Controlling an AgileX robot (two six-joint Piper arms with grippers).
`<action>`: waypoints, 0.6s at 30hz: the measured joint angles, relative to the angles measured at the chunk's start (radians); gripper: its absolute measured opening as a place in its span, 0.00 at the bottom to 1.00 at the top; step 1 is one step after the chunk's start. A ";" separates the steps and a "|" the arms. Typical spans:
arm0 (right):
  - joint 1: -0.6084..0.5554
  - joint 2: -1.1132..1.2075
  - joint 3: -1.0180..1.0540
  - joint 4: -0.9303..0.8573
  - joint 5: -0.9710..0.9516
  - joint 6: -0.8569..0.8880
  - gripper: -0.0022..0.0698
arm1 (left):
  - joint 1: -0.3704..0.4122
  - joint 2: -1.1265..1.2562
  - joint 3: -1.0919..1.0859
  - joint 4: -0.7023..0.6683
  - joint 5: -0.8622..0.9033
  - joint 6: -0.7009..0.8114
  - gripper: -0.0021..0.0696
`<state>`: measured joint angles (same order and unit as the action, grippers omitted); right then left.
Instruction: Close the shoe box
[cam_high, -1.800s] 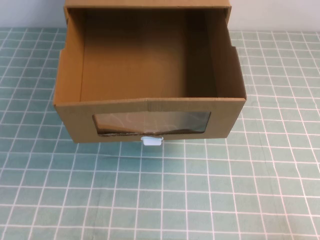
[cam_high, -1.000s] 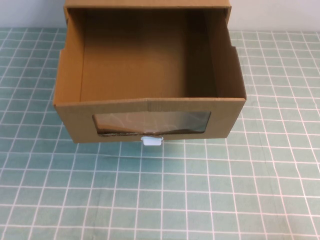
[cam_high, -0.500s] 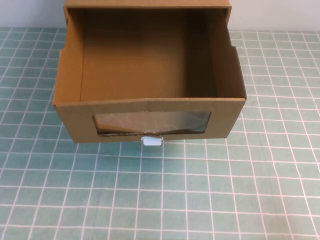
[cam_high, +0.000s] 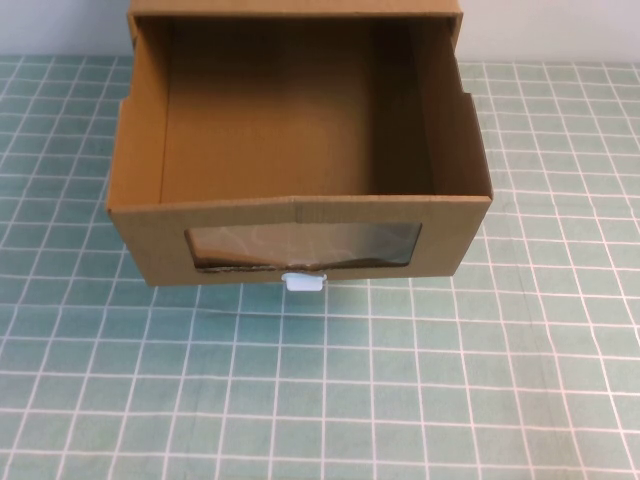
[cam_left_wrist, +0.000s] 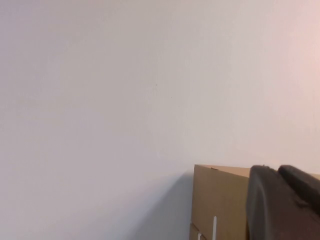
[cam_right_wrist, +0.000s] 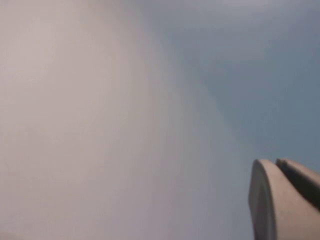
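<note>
Cardboard shoe box (cam_high: 300, 215) sits at the mat's (cam_high: 400, 400) far edge, drawer pulled out. Looks light and flexy, so push flat on the front panel. Left gripper (cam_left_wrist: 285, 205) and right gripper (cam_right_wrist: 285, 200) are parked off-table; both are closed.

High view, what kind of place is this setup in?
Probably a lab test bench: one open shoe box on a green grid mat by a plain white wall. Left gripper and right gripper show only in their wrist views.
</note>
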<state>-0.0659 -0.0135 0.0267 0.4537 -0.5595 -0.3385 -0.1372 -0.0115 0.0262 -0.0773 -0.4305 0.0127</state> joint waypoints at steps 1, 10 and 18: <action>0.000 0.000 0.000 0.000 -0.014 0.000 0.01 | 0.000 0.000 0.000 0.000 0.000 0.000 0.02; 0.000 0.000 0.000 -0.001 -0.209 0.125 0.01 | 0.000 0.000 0.000 -0.002 -0.177 -0.013 0.02; 0.000 0.000 -0.177 0.003 -0.172 0.381 0.01 | 0.000 -0.002 -0.081 -0.007 -0.232 -0.116 0.02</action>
<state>-0.0659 -0.0135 -0.1504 0.4565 -0.7311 0.0428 -0.1372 -0.0137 -0.0548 -0.0841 -0.6629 -0.1033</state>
